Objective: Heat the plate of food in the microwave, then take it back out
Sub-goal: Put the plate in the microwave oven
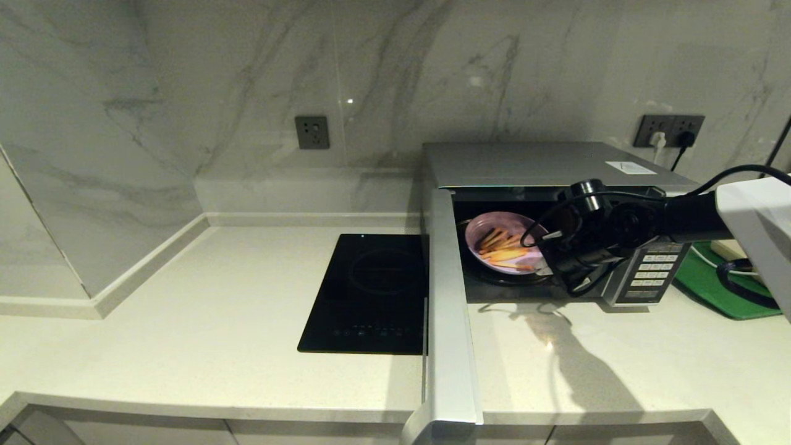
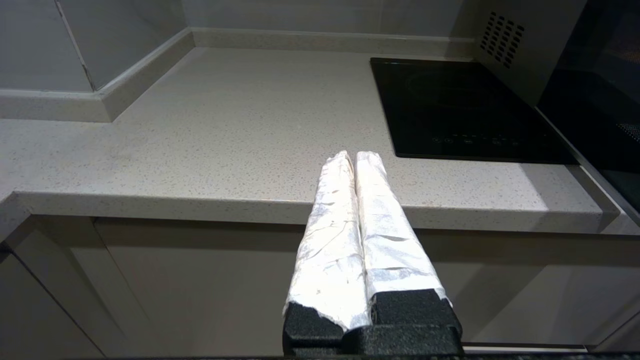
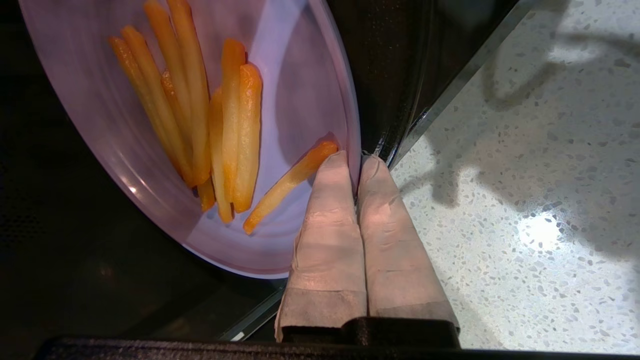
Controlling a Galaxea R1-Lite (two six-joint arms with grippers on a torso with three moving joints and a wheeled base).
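The silver microwave [image 1: 544, 164] stands on the counter with its door [image 1: 448, 309] swung wide open towards me. Inside its dark cavity the pale lavender plate of food [image 1: 503, 242] holds orange-yellow sticks and is tilted. My right gripper [image 1: 545, 262] reaches into the opening and is shut on the plate's rim. In the right wrist view the rim of the plate of food [image 3: 310, 100] sits pinched between the two taped fingers [image 3: 330, 220] of the right gripper [image 3: 357, 162]. My left gripper [image 2: 354, 159] is shut on nothing, parked low before the counter's front edge.
A flat black cooktop [image 1: 374, 290] lies in the counter just left of the open door. A green mat [image 1: 723, 287] with cables lies right of the microwave. The keypad panel [image 1: 655, 269] is behind my right wrist. Marble wall rises behind.
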